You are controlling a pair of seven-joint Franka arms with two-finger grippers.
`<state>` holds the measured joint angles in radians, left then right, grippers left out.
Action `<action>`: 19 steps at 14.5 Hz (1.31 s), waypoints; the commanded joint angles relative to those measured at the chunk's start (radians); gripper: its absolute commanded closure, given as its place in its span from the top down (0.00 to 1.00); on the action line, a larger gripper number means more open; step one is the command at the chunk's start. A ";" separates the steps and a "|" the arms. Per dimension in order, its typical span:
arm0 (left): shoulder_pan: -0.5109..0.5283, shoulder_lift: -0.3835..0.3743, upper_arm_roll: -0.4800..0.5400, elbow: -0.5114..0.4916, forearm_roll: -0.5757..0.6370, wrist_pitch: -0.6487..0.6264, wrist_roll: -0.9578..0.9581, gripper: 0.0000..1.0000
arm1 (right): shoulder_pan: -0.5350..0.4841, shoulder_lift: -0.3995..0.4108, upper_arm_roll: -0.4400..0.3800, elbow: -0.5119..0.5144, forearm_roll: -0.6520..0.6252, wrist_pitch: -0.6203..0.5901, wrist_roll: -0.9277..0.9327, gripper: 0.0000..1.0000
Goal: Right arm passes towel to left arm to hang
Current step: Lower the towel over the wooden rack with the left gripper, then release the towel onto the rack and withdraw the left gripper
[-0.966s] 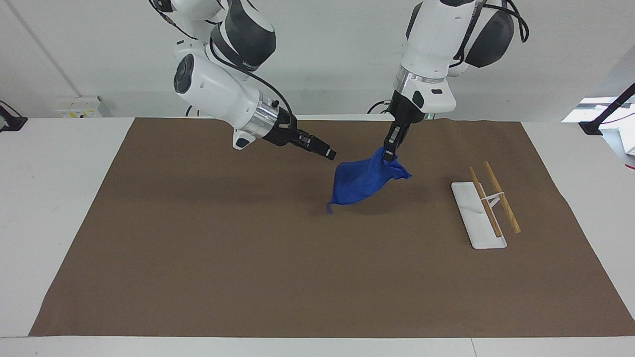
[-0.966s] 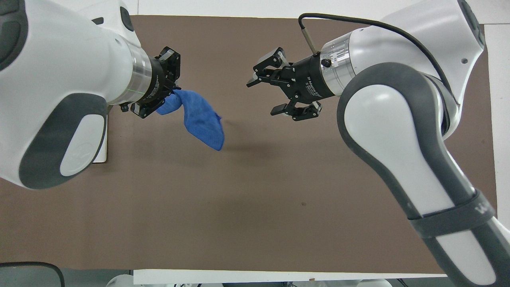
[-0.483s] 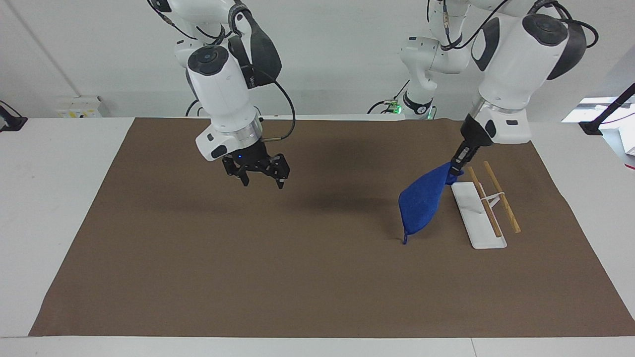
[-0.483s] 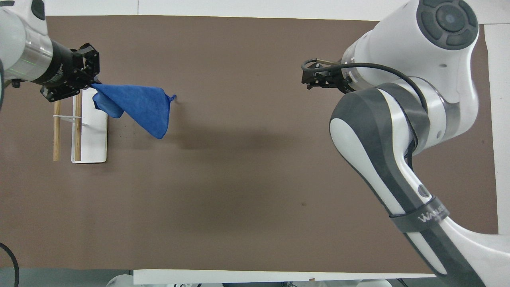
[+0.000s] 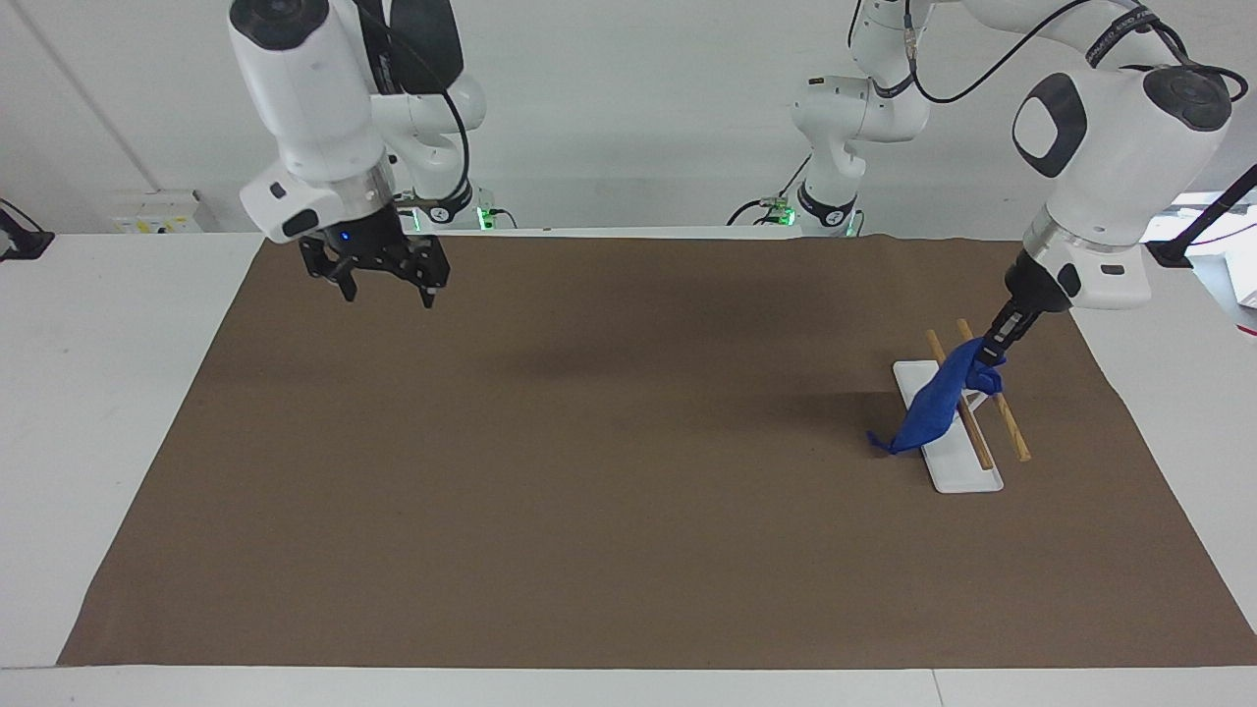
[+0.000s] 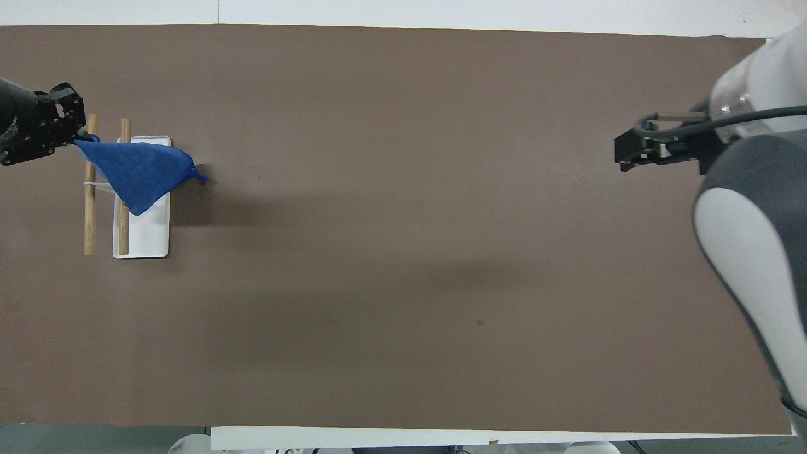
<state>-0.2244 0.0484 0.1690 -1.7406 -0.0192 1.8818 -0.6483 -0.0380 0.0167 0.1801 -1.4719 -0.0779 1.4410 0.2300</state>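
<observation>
The blue towel (image 5: pixel 933 407) (image 6: pixel 135 170) hangs from my left gripper (image 5: pixel 990 353) (image 6: pixel 81 133), which is shut on one of its corners. The cloth hangs slantwise in the air above the two wooden bars (image 5: pixel 967 417) (image 6: pixel 90 202) of the white rack (image 5: pixel 957 471) (image 6: pixel 148 236), and its loop tail hangs in the air above the brown mat. My right gripper (image 5: pixel 385 290) (image 6: pixel 624 154) hangs open and empty over the mat toward the right arm's end of the table, its blue light showing.
A brown mat (image 5: pixel 589 491) (image 6: pixel 403 265) covers most of the white table (image 5: pixel 98 393). The rack stands on the mat toward the left arm's end. A wall socket (image 5: pixel 157 211) sits by the wall near the right arm's end.
The left gripper has carried the towel from mid-table over to the rack, holding it above the bars. The right arm has pulled away, up and toward its own end of the table, gripper open.
</observation>
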 commanded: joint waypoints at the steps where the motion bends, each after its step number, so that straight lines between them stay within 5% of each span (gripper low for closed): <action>1: 0.052 -0.048 -0.011 -0.059 0.018 0.036 0.084 0.00 | -0.052 0.014 0.005 0.135 -0.014 -0.155 -0.085 1.00; 9: 0.178 -0.042 -0.011 -0.059 0.038 0.106 0.222 0.00 | -0.177 -0.041 -0.004 0.027 0.091 -0.142 -0.241 1.00; 19: 0.220 -0.012 -0.013 -0.045 0.025 0.286 0.205 0.00 | -0.204 -0.060 -0.004 -0.018 0.079 -0.083 -0.247 1.00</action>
<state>-0.0167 0.0338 0.1678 -1.7747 0.0013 2.1221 -0.4367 -0.2264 -0.0118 0.1704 -1.4492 -0.0079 1.3328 0.0091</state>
